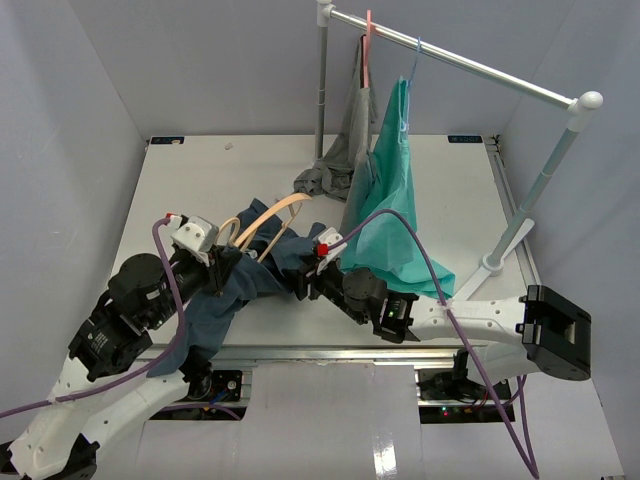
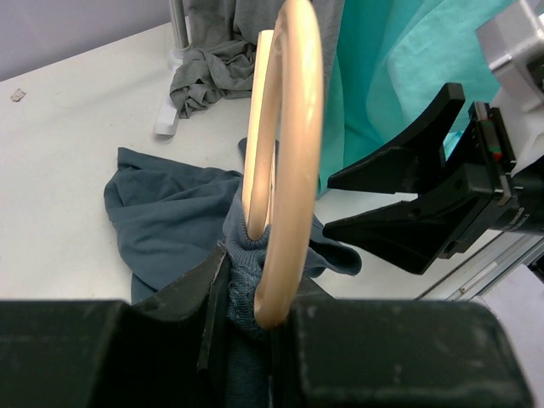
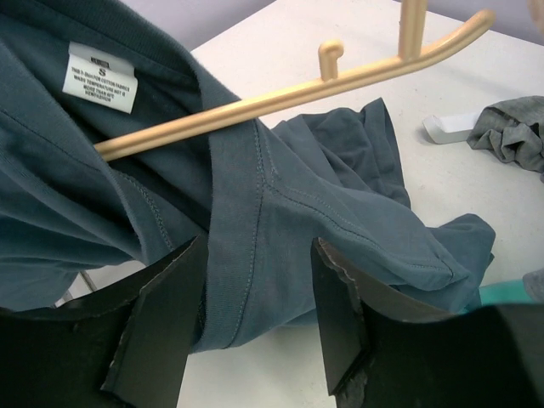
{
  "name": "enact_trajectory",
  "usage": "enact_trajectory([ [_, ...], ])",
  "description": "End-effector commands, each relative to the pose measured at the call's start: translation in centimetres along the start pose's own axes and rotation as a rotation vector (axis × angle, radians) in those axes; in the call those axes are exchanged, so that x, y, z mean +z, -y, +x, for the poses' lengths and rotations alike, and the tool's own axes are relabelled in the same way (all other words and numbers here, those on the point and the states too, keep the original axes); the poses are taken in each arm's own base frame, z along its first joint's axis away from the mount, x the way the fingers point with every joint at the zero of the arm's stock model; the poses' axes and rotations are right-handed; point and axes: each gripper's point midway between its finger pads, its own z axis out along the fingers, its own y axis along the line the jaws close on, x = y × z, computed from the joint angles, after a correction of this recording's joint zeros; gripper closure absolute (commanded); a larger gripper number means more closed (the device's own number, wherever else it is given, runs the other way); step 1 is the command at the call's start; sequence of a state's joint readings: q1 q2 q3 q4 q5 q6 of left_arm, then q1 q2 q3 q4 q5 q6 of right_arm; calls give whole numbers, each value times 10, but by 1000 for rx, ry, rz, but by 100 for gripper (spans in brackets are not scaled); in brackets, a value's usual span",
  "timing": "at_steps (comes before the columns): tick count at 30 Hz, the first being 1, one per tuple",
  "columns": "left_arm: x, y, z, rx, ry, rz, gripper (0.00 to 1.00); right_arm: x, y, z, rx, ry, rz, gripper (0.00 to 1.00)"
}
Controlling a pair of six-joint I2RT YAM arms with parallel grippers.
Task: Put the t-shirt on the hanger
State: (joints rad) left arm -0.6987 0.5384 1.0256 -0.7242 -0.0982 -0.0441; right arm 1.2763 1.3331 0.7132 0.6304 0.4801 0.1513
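The dark slate-blue t-shirt (image 1: 235, 290) lies bunched at the table's front, between both arms. Its white neck label (image 3: 100, 76) shows in the right wrist view. The tan hanger (image 1: 268, 217) has one shoulder end pushed into the shirt's neck opening. My left gripper (image 1: 228, 268) is shut on that hanger end (image 2: 293, 127) together with the ribbed collar (image 2: 242, 272). My right gripper (image 1: 305, 283) is open. Its jaws straddle a seamed fold of the shirt (image 3: 255, 221) just below the hanger's bar (image 3: 280, 89). Its black fingers (image 2: 399, 204) also show in the left wrist view.
A white clothes rail (image 1: 450, 55) crosses the back right, with its foot (image 1: 495, 265) on the table. A grey garment (image 1: 345, 150) on a pink hanger and a teal-green garment (image 1: 395, 200) on a blue hanger hang down onto the table beside my right arm.
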Motion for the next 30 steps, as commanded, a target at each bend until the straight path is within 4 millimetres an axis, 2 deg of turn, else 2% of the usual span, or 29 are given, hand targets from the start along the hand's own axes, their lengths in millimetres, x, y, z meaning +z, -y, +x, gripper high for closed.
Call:
enact_trajectory([
  [1, -3, -2, -18, -25, 76, -13, 100, 7, -11, -25, 54, 85, 24, 40],
  [8, -3, -2, -18, -32, 87, -17, 100, 10, -9, -1, 27, 28, 59, 40],
  [14, 1, 1, -19, -23, 91, 1, 100, 11, -12, 10, 17, 5, 49, 42],
  [16, 0, 1, -19, -24, 93, 0, 100, 13, -8, 15, 9, -8, 76, 49],
  [18, -4, 2, -22, -23, 103, 11, 100, 14, -1, 17, 0, -14, 124, 74],
  [19, -7, 5, -24, -20, 108, 31, 100, 14, 7, 16, -7, -11, 167, 86],
  [20, -13, 9, -28, -17, 121, 57, 100, 13, 15, 13, -15, -5, 202, 92],
  [26, -53, 24, -52, -14, 195, 161, 100, 7, 47, -18, -4, 45, 277, 92],
  [30, -66, 27, -51, 3, 192, 186, 100, -1, 62, -35, 13, 76, 297, 92],
])
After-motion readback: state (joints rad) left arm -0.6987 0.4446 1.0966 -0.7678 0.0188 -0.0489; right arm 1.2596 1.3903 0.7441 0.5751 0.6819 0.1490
